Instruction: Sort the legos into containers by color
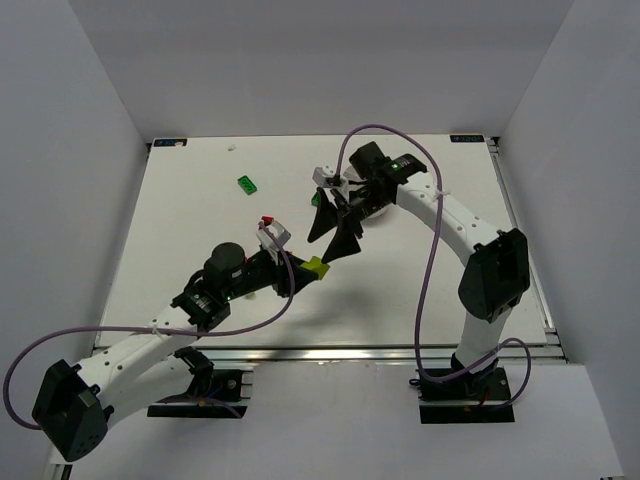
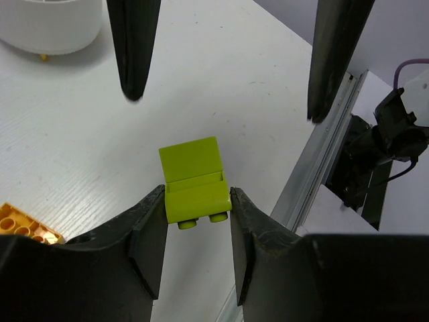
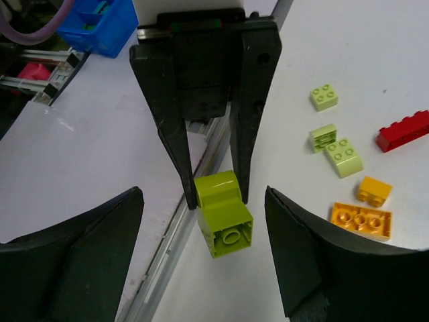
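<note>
My left gripper (image 2: 198, 194) is shut on a lime-green brick (image 2: 194, 180) and holds it above the middle of the table. In the top view the brick (image 1: 316, 267) sits at the left gripper's (image 1: 308, 268) tip. My right gripper (image 3: 204, 221) stands open, its fingers (image 2: 134, 47) either side of the brick (image 3: 224, 216) without touching it. The white dish (image 2: 47, 30) shows at the upper left of the left wrist view. Loose legos lie on the table: pale lime ones (image 3: 324, 98), a red one (image 3: 402, 131) and orange ones (image 3: 360, 220).
A dark green brick (image 1: 247, 185) lies alone left of centre toward the back of the table. An orange brick (image 2: 23, 225) lies by my left finger. A blue bin (image 3: 100, 23) stands beyond the table's front rail. The right arm (image 1: 440, 215) reaches over the table's middle.
</note>
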### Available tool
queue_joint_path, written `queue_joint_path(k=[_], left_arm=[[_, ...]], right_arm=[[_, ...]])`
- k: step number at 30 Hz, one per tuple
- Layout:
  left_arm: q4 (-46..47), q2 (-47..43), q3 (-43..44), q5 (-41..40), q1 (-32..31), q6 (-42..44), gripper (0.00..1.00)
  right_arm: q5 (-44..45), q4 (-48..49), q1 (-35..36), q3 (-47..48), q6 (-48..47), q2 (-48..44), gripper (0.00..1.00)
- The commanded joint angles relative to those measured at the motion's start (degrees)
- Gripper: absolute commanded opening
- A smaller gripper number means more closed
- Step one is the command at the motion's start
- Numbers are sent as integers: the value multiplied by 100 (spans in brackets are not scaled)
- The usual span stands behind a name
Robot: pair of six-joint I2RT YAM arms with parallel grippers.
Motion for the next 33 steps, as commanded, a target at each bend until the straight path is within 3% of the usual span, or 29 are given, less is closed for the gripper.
queue_joint_path(k=[1,6,15,33], left_arm=[[80,76,356,94,-162,272,0],[36,164,567,-12,-259,342,0],[1,208,647,-21,-259,360,0],[-52,103,541,-47,-268,342,0]], right_arm=[[-153,-881,52,172,-669,17,78],[-30,-1733,105,330,-1495,333,76],[313,-1445,105,84,-1478,351,72],[462,-1400,96,119,-1557,421,50]])
